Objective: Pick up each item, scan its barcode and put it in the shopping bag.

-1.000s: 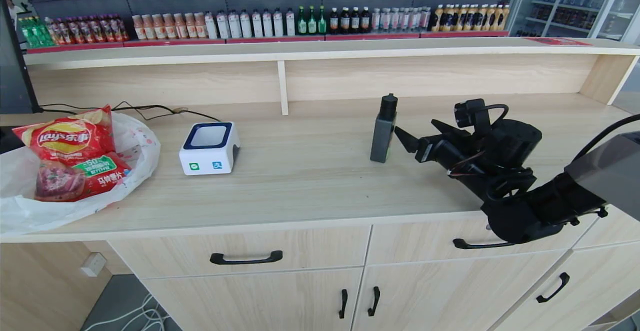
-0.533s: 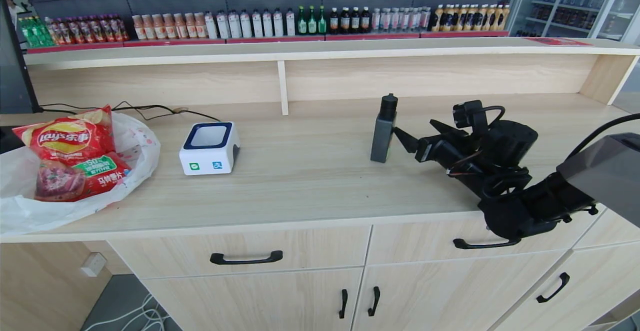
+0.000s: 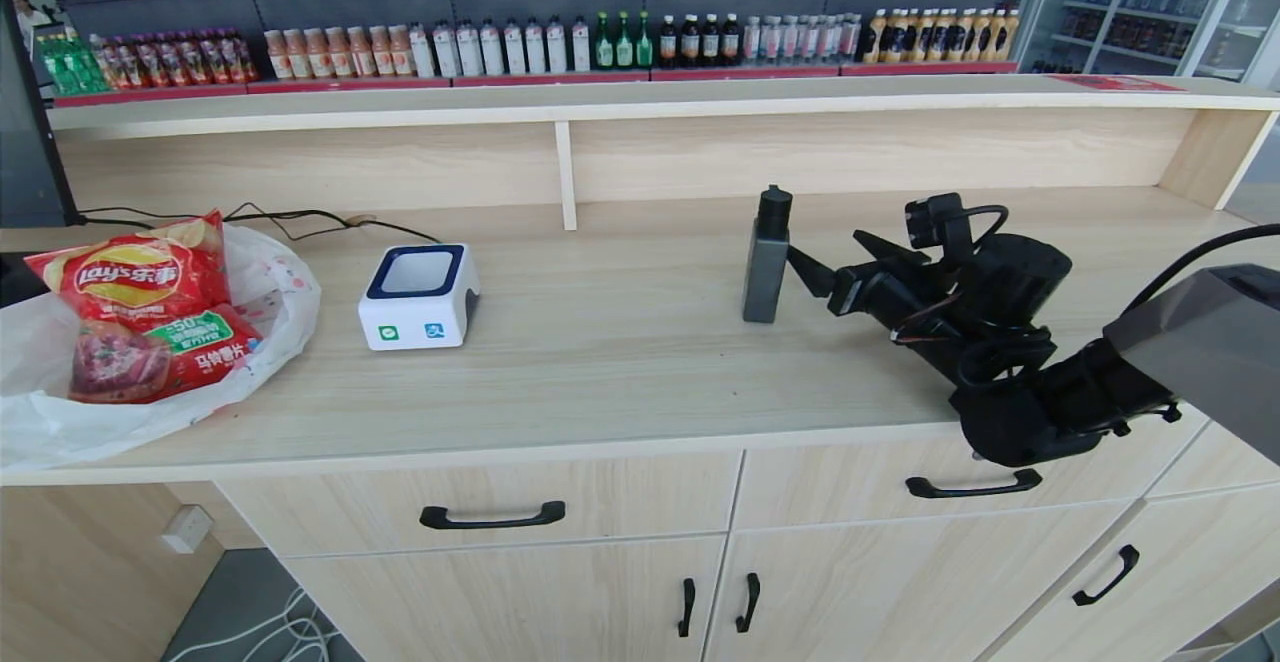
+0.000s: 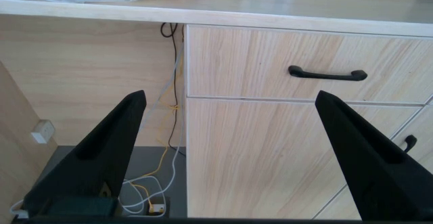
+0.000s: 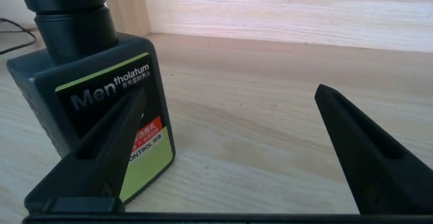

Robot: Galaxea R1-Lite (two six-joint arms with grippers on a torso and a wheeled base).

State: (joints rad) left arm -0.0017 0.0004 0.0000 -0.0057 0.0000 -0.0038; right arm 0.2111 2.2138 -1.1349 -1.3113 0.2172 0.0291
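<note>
— On the right half of the worktop (image 3: 620,372) I have the bottle (image 3: 766,267) standing upright, cap up. It is well apart from the scanner (image 3: 418,294) and farther yet from the shopping bag (image 3: 288,307), which lies at the far left with a chip packet (image 3: 140,302) in it.

— And your right hand?

— My right hand (image 3: 825,247) is open, fingers spread wide, lying low and pointing at the bottle from the bottle's right. Its nearer fingertip (image 3: 800,267) is just beside the bottle's side; I can't tell whether it touches.

— Lined up?

— Not by my reckoning. From the right wrist, the bottle (image 5: 101,116) sits in line with one finger (image 5: 101,163), not in the gap between the two. The bottle's long axis is vertical, so I judge a side-on grasp around the body suits. The hand wants shifting across first, though, or that finger may tip the bottle over.

— Room to move?

— Bare wood all round the bottle. The raised back ledge (image 3: 860,157) is behind it and the front edge is well clear. The way leftward to the scanner looks open.

— Left arm?

— My left hand (image 4: 230,95) is open too, hanging below the worktop edge in front of the drawer (image 4: 270,55). The right is plainly the nearer one.
</note>
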